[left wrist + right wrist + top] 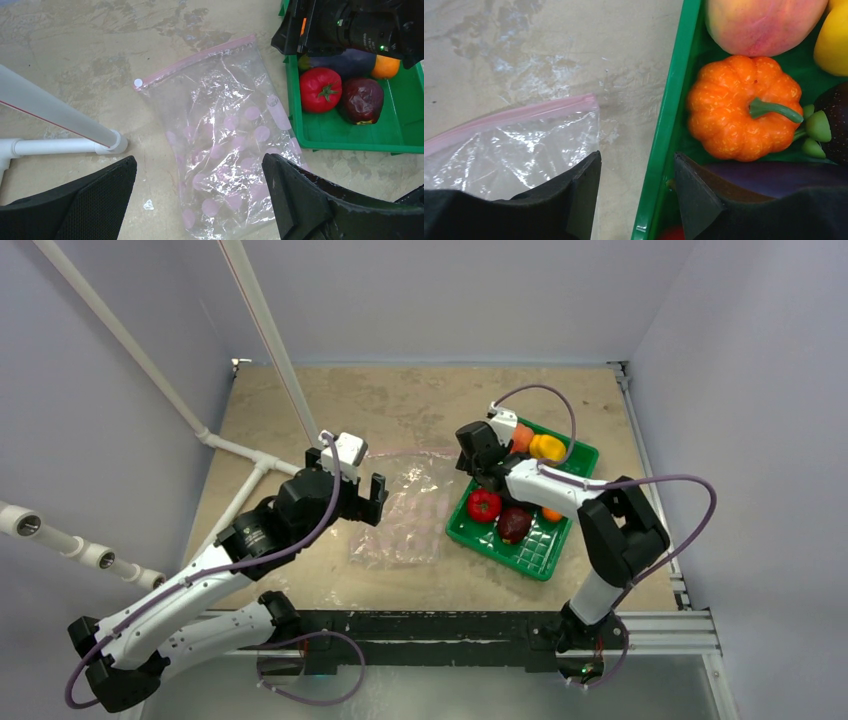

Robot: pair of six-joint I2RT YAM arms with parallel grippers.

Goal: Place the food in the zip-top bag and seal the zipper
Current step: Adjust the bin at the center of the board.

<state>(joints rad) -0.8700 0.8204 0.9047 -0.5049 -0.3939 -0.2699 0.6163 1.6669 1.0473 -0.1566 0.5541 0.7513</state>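
Top view, zip-top bag (405,515): lies flat on the table (300,410) at mid-scene, and I see nothing inside it. The zipper (405,452) runs along its 12 o'clock edge.
Top view, food: all of it sits in the green tray (545,565), just beside the zip-top bag at its 3 o'clock. The tomato (484,505) is the piece nearest the bag.
Top view, left gripper (345,480): hovers at the bag's 9 o'clock edge, jaws spread, holding nothing.
Top view, right gripper (478,462): hangs over the tray's 10 o'clock edge, empty.
Left wrist, left gripper (199,167): released, fingers wide apart, with the zip-top bag (225,135) below and between them. They do not touch it.
Left wrist, zipper (195,57): a pink strip with a white slider (138,82) at its 9 o'clock end. I cannot tell whether the mouth is parted.
Left wrist, food: tomato (320,89), dark red fruit (361,99), orange (385,66) and aubergine (345,62), all in the tray.
Right wrist, right gripper (636,165): released, its fingers straddling the wall of the green tray (671,110), one over the table and one over the tray.
Right wrist, food: the pumpkin (734,107) is at the gripper's 1 o'clock, with the peach (764,25) beyond it. The aubergine (764,175) is under the inner finger.
Step in hand: probably moving the green tray by its wall; nothing is bagged yet.
Next move: the right gripper likely needs to clench on the tray wall between its fingers, then shift the tray. The left gripper should hold the bag's mouth open at the zipper.
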